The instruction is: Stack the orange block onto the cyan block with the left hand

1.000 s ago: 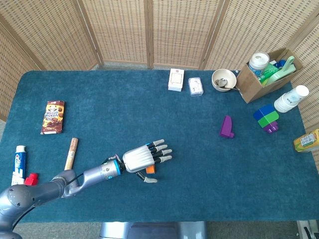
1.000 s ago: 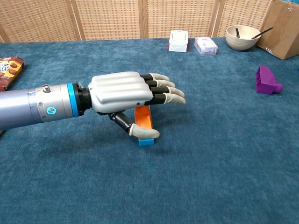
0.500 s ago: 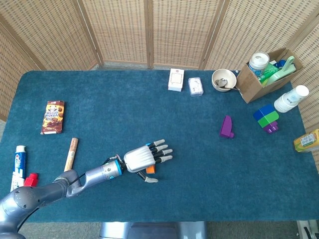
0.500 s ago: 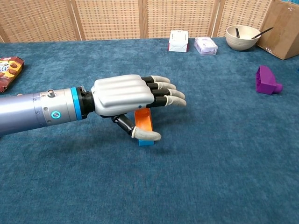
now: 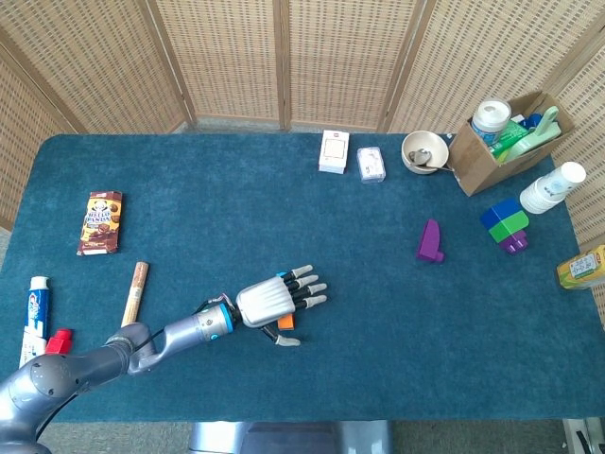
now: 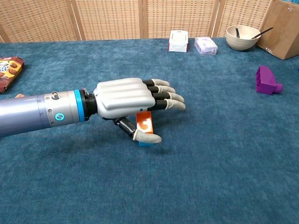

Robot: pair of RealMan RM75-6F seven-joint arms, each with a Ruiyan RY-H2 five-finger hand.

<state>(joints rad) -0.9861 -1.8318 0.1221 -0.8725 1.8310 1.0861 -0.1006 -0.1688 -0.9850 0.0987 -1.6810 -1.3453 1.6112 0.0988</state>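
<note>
The orange block stands on the small cyan block on the blue cloth, near the table's front. My left hand hovers palm-down right over it, fingers stretched out to the right above the block and the thumb curved in front of it. I see no finger pressing the block. In the head view the left hand covers most of the orange block, and only a bit of the cyan block shows past the hand's far edge there. No right hand appears in either view.
A purple block lies to the right, blue-green blocks beyond it. At the back stand two small white boxes, a bowl and a cardboard box. On the left lie a snack pack, a stick and a tube.
The left hand has shifted slightly right and settled lower. The orange block under it now stands more upright on the cyan block, showing a white mark.
</note>
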